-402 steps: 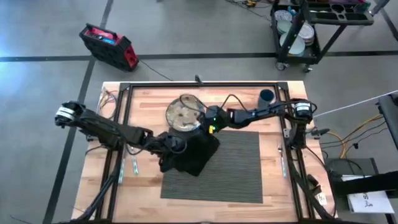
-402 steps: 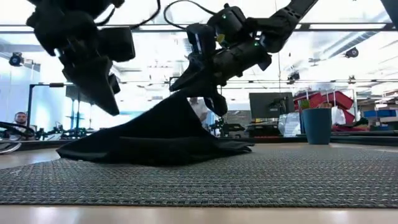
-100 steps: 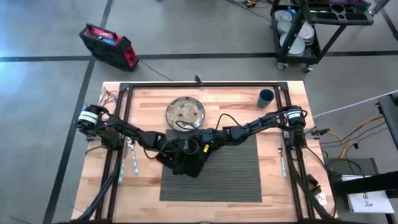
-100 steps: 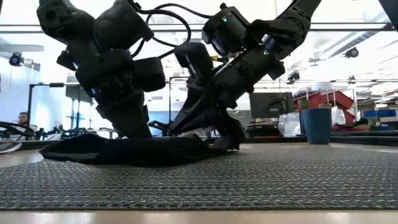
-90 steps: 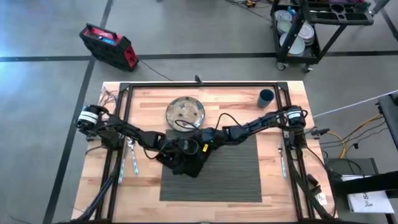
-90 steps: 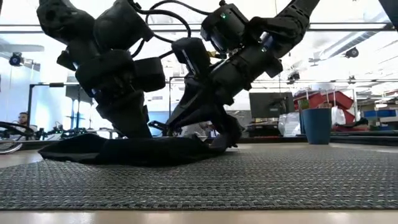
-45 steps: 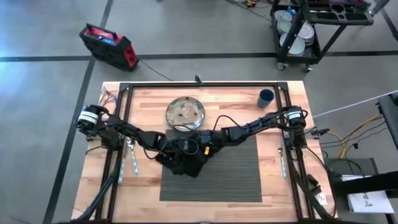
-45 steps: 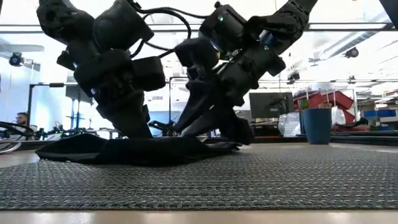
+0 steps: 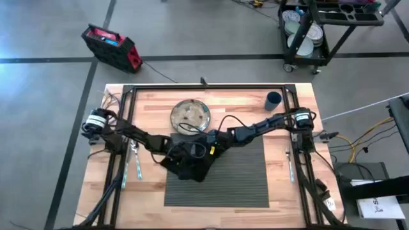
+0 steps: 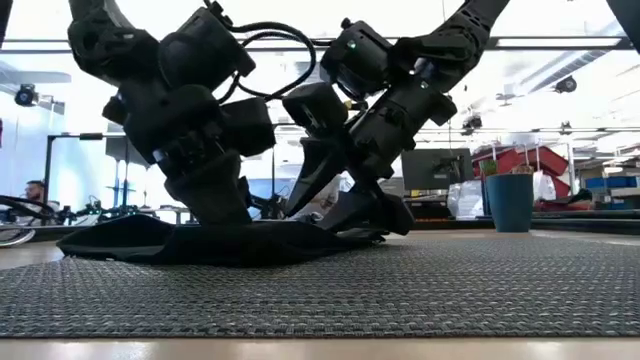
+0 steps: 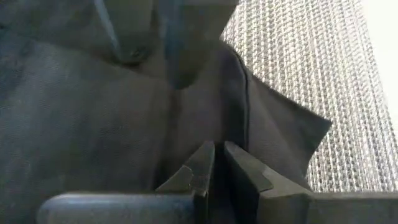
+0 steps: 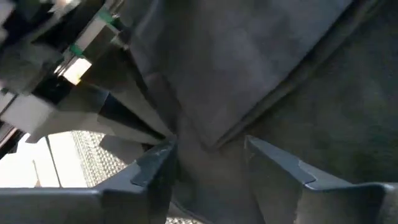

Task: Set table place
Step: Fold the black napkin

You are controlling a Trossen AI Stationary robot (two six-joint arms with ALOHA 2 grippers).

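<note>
So both arms meet low over the middle of the desk (image 9: 160,102), each hand down on a black napkin (image 9: 186,165). Left to right: the left hand (image 9: 181,153) comes in from the left side, and in its wrist view the fingers (image 11: 199,168) are pressed together, clamped on a fold of napkin cloth. The napkin lies crumpled and mostly flat on the left end of the placemat (image 9: 239,172), spilling slightly over its left edge. The right hand (image 9: 206,151) reaches in from the right, fingers (image 12: 155,165) spread apart, tips resting on the cloth with nothing pinched.

The placemat lies flat at the desk's centre toward the near edge, roughly square with the desk, its ribbed stripes running left-right. Behind it sit a round plate (image 9: 190,116) and, further right, a dark blue cup (image 9: 273,99).
</note>
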